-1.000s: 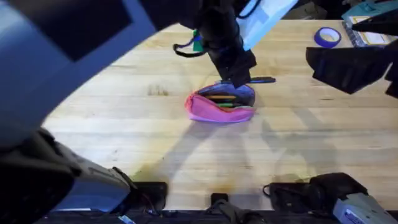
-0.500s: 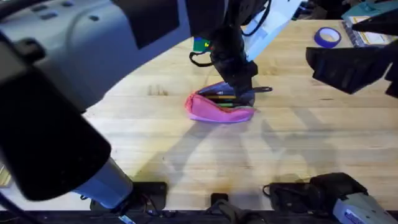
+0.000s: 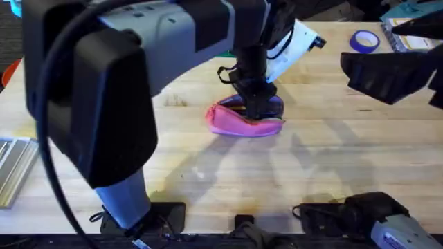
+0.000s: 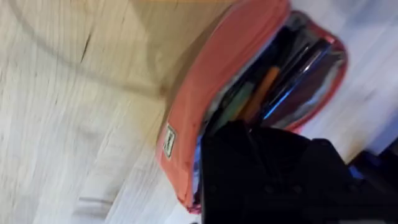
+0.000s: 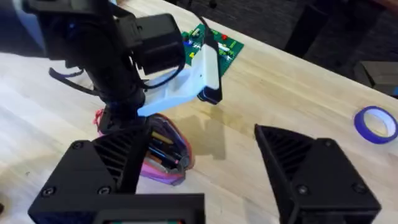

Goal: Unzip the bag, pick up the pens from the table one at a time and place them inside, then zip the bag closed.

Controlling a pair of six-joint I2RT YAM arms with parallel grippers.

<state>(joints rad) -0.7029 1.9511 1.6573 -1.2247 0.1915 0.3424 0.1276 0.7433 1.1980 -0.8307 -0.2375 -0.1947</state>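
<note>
Right gripper (image 5: 205,180) raised near its base, fingers spread wide, well short of the bag (image 3: 239,123); beyond it the left gripper (image 3: 259,105) is lowered into that unzipped bag holding the pens (image 4: 261,93), finger state indiscernible

A roll of blue tape (image 3: 364,41) lay near the far right edge of the tabletop, with a stack of papers (image 3: 408,36) beside it. A green circuit board (image 5: 211,43) rested farther back. Dark floor (image 5: 292,25) lay beyond the wooden surface.
</note>
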